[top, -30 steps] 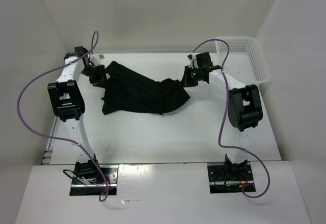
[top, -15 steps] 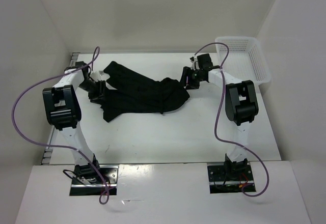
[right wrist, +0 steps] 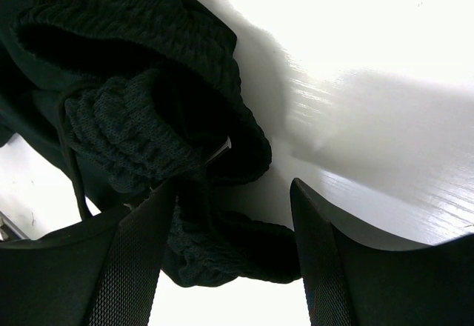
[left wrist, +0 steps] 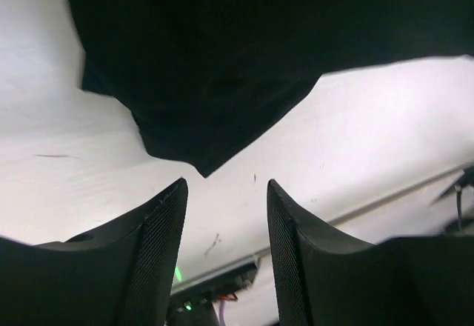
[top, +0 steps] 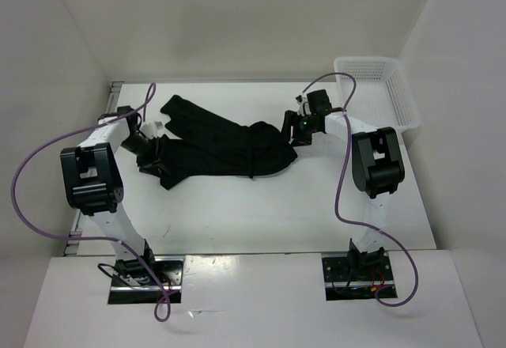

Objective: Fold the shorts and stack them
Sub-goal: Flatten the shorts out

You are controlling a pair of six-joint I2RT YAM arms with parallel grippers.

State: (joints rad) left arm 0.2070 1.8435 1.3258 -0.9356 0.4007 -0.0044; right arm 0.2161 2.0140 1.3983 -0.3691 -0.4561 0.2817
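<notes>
Black shorts (top: 225,146) crumpled on white surface (top: 277,206), left gripper (left wrist: 226,185) open beside a fabric corner, right gripper (right wrist: 235,185) open around bunched waistband.

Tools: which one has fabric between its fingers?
The right tool: the shorts lie bunched inside its open gap. The left tool has only table showing in its gap, with the fabric beyond its tips.
</notes>
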